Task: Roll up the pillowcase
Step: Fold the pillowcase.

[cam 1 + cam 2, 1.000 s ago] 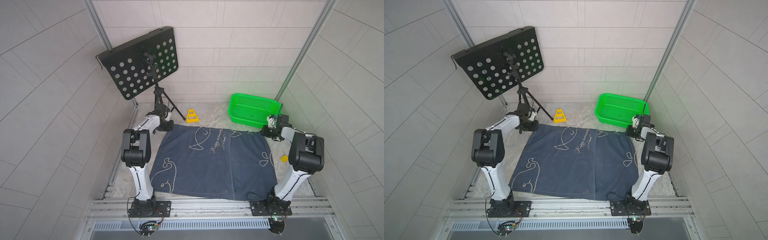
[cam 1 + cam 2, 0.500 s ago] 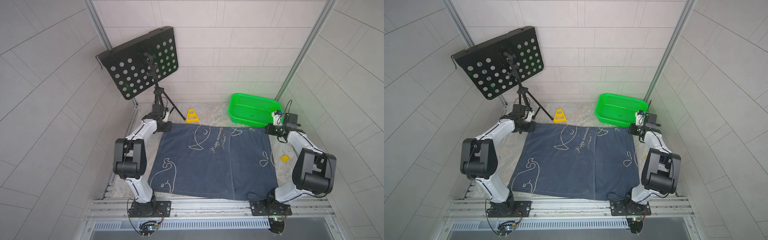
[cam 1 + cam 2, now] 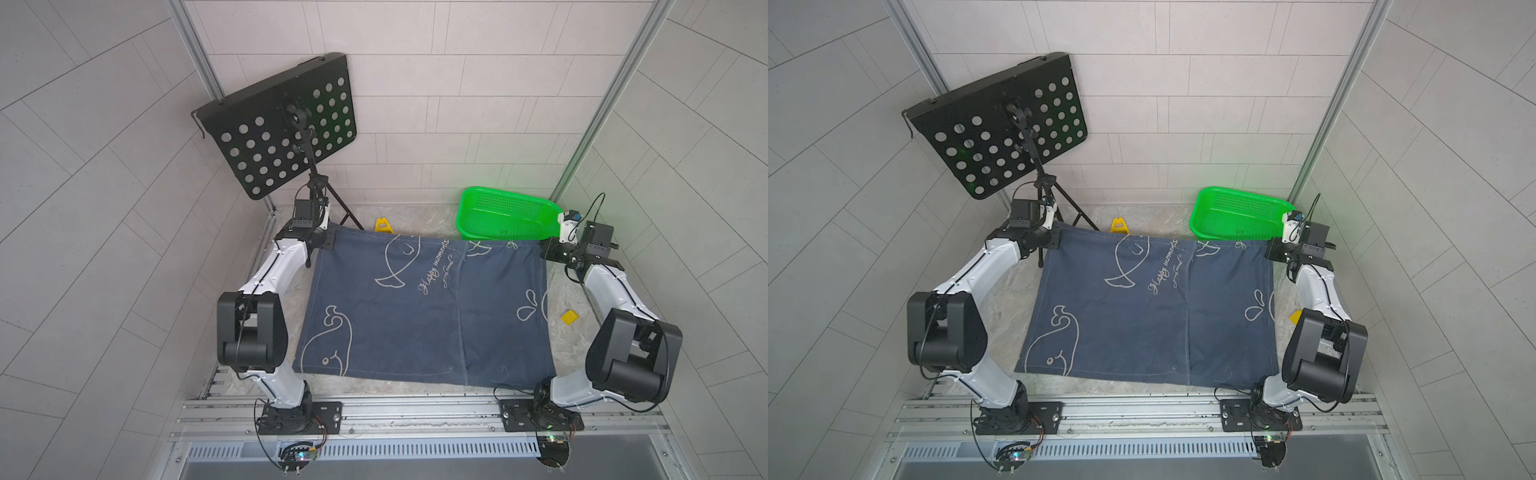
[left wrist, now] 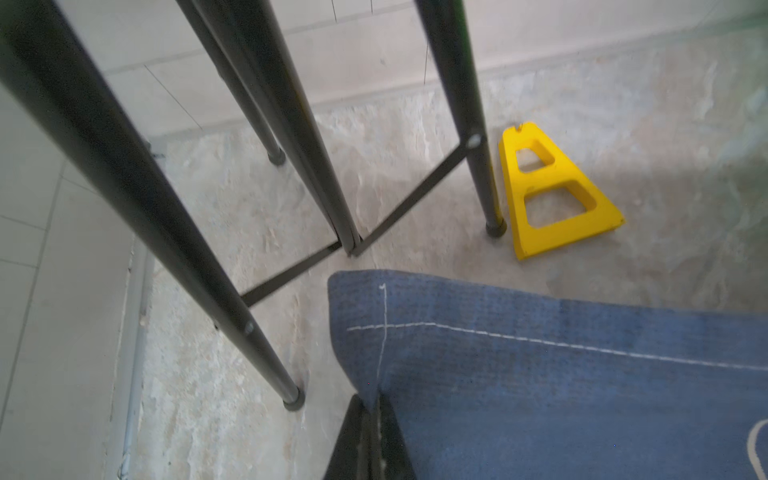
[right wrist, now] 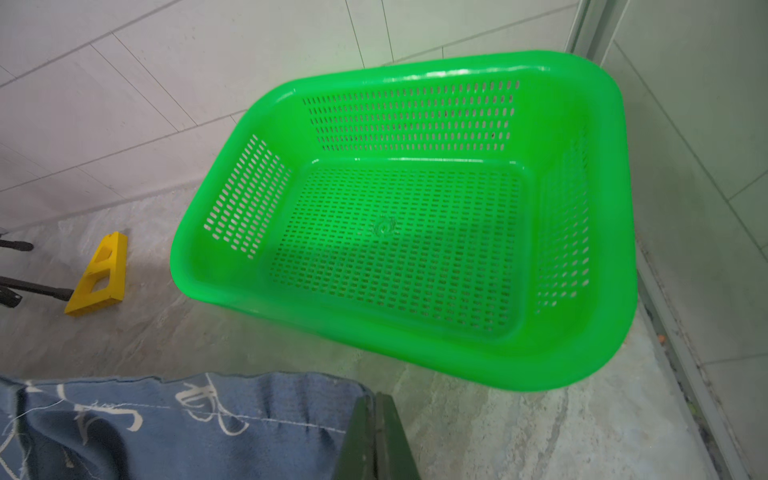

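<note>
My left end effector (image 3: 327, 242) is pressed together on the upper left corner of the pillowcase (image 3: 415, 320), and my right end effector (image 3: 547, 252) pinches its upper right corner. The cloth lies spread on the desk (image 3: 424, 220) across the middle of the frame in both top views, its upper edge near the green basket (image 3: 503, 216).

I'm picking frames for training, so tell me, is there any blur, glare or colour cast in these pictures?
In both top views, the wide lens bends the wall lines and the basket throws a green tint on the wall; left wrist view, the near stand legs are smeared soft; right wrist view, the basket rim glares, colour oversaturated.
</note>
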`<state>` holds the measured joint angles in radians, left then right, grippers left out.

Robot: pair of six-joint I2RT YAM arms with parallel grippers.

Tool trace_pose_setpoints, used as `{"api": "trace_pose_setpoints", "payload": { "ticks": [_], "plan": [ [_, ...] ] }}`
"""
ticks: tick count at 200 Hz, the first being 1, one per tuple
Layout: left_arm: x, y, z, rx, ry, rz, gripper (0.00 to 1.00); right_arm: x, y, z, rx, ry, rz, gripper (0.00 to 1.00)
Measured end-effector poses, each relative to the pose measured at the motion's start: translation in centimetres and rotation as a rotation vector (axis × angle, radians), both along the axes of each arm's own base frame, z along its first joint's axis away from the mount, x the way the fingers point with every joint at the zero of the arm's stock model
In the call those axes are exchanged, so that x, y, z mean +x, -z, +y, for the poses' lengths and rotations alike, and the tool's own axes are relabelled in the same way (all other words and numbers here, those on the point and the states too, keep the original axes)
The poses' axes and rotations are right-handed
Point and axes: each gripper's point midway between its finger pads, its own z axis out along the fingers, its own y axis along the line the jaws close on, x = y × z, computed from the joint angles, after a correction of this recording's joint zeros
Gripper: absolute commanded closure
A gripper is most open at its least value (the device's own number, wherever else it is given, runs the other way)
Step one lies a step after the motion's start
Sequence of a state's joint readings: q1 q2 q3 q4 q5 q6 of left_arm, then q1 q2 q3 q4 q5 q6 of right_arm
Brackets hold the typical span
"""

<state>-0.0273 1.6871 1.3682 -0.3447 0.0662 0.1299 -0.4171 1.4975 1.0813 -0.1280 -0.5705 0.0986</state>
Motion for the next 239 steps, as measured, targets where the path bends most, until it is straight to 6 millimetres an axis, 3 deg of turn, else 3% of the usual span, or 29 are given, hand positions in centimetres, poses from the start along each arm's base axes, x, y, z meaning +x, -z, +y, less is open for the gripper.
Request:
{"api": "trace_pose_setpoints", "payload": {
  "ticks": [37,73,110,138,185,239],
  "plan": [
    [2.2,-2.3,0.0,-0.001,0.002,-0.067,1.00,2.2,-1.4,-0.4,0.009,-0.023,-0.058,1.00],
    [3.0,-1.6,-0.2,0.001,0.016,-0.064,1.00,3.3,-1.6,-0.4,0.017,-0.048,-0.074,1.00],
    [3.1,-1.6,0.1,0.019,0.033,-0.070,1.00,3.0,-1.2,0.0,0.005,-0.071,-0.072,1.00],
    [1.9,-0.4,0.8,0.043,0.048,-0.047,1.00,1.3,-0.3,0.5,-0.005,-0.070,-0.037,1.00],
    [-2.4,2.4,1.2,0.085,0.093,0.017,1.00,-2.3,0.8,0.8,-0.025,-0.007,0.019,1.00],
    [-5.6,4.2,1.2,0.093,0.106,0.029,1.00,-7.4,4.6,1.2,0.003,0.116,0.124,1.00]
  ]
}}
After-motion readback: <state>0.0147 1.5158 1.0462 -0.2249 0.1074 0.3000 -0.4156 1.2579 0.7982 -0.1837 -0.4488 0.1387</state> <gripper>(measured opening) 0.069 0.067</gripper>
